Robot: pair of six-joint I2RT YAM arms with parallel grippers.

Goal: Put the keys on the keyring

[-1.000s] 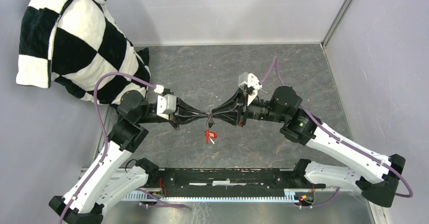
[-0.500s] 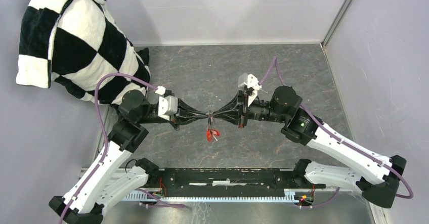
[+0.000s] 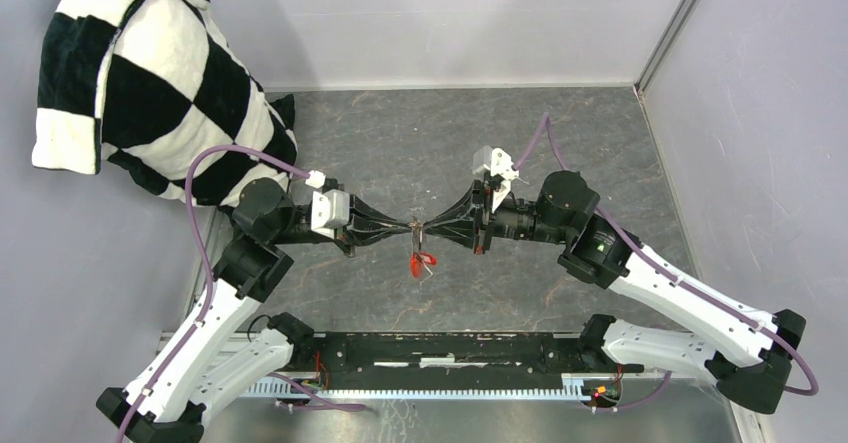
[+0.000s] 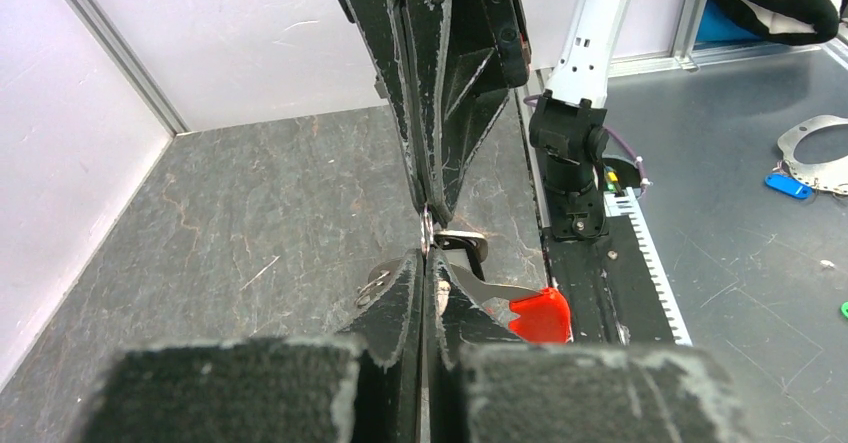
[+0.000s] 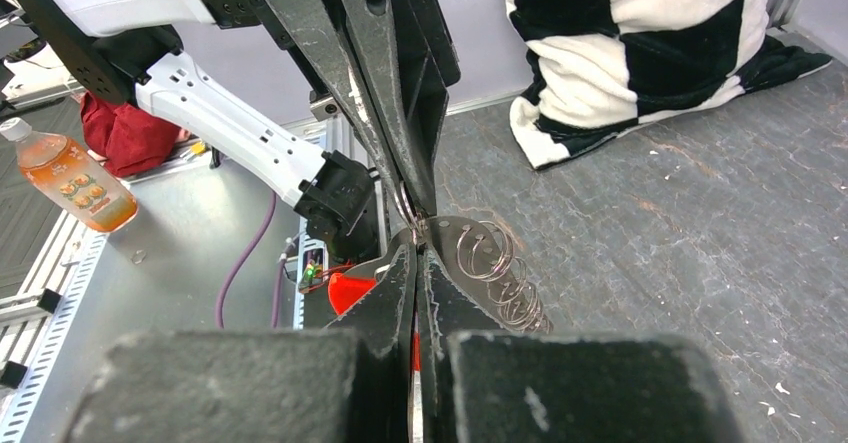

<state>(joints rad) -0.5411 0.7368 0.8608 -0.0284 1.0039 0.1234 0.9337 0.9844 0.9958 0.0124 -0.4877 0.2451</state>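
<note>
My two grippers meet tip to tip above the middle of the table. My left gripper [image 3: 408,229] [image 4: 427,259] is shut on the keyring [image 4: 427,231], whose thin ring shows edge-on at its tips. The short chain [image 5: 497,268] loops beside the jaws. The bright red fob [image 3: 421,262] [image 4: 540,314] hangs just below the meeting point. My right gripper [image 3: 428,229] [image 5: 415,250] is shut, with a red and silvery sliver in its gap, apparently the red-headed key [image 5: 413,348]. A dark piece [image 4: 463,246] by the ring may be the black-headed key.
A black-and-white checked pillow [image 3: 150,83] lies at the back left of the grey stone-patterned table [image 3: 430,133]. Grey walls enclose the back and right. The black base rail [image 3: 440,353] runs along the near edge.
The red fob has swung slightly and hangs a little higher. The right wrist has shifted slightly to the right. The right gripper has closed and the left stays shut, tip to tip.
</note>
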